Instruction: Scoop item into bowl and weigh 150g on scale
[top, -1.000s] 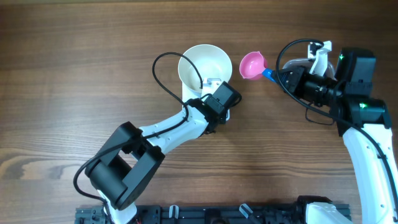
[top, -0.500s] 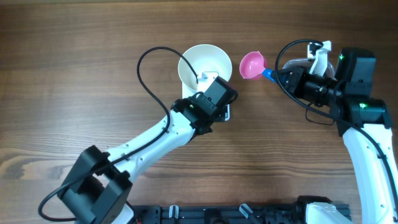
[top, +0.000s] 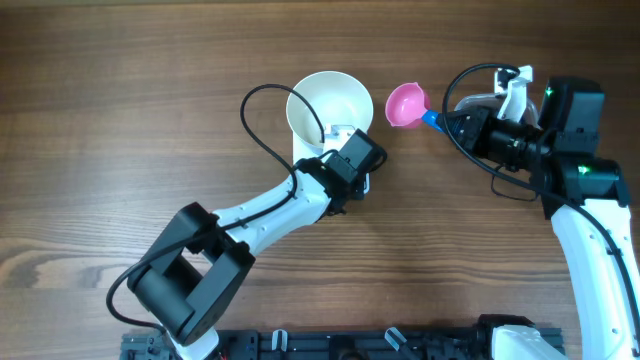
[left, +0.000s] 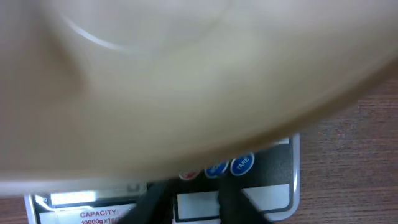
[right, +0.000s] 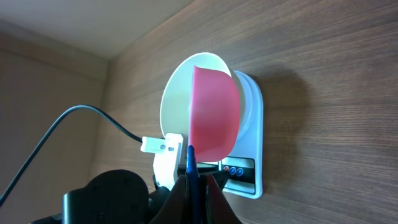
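Note:
The white bowl (top: 327, 100) stands empty on the scale (right: 255, 149), which the overhead view mostly hides. My left gripper (top: 345, 140) hovers at the scale's front panel (left: 267, 171), under the bowl's blurred rim (left: 186, 74). Its dark fingers (left: 233, 202) stand slightly open with nothing between them. My right gripper (top: 450, 124) is shut on the blue handle (right: 191, 165) of a pink scoop (top: 406, 104), held just right of the bowl. The scoop looks empty. The item is out of view.
The wooden table (top: 120, 110) stretches to the left and the front. A black cable (top: 262, 130) loops off the left arm beside the bowl. The left arm (top: 260, 215) crosses the front middle of the table.
The left gripper's jaws have parted a little at the scale's front. The left arm's rear links swung out and came back. The right arm and the scoop have not moved.

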